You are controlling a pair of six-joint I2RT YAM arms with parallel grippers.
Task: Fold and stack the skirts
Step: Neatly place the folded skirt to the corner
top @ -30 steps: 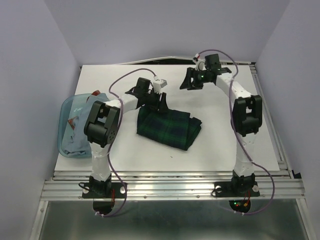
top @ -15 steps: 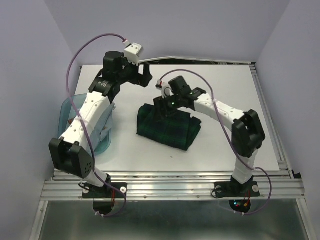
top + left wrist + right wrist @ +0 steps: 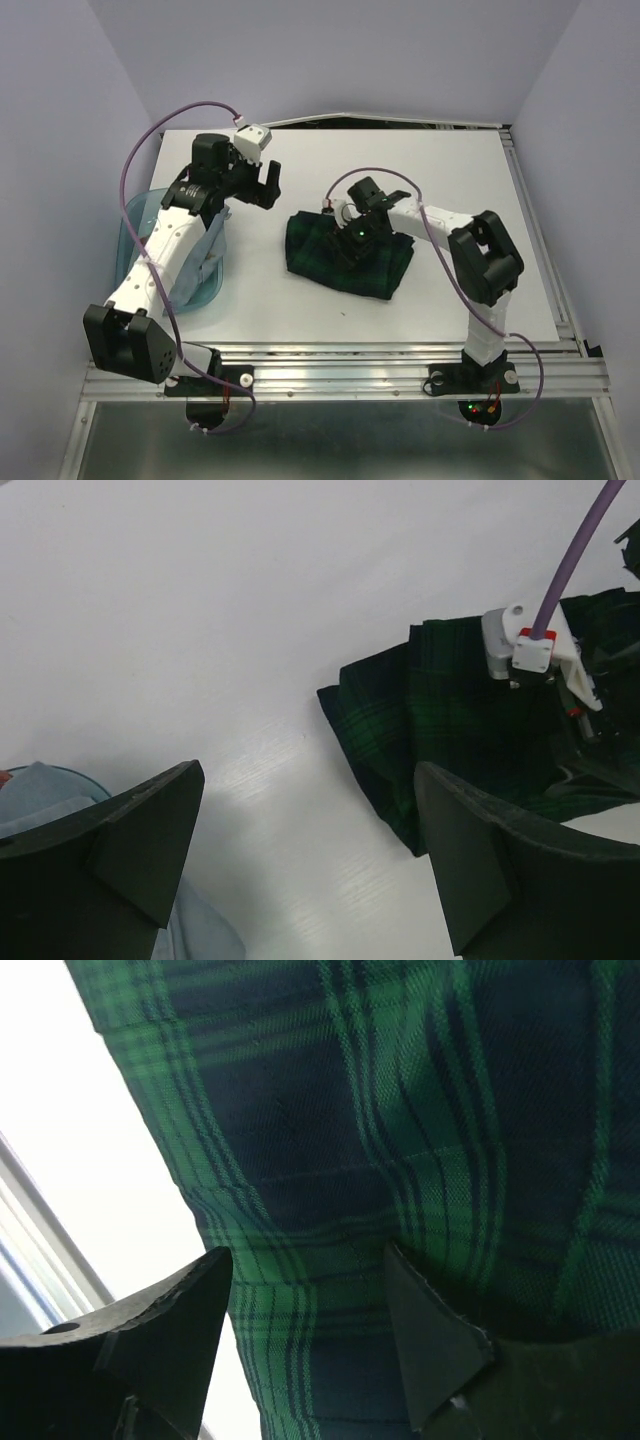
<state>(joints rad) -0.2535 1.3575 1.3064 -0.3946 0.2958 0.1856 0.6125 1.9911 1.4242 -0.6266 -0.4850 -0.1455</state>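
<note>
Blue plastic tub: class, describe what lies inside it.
A bunched pale blue skirt lies in the tub. The left arm crosses above, hiding much of the inside; anything beneath the cloth cannot be seen.

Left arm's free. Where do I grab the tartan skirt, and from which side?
Take the tartan skirt by its left edge, near the corner closest to the open left gripper. That edge lies flat and uncovered on the table, while the right gripper sits over the middle. Come in low from the left, probably sliding one finger under the fold.
</note>
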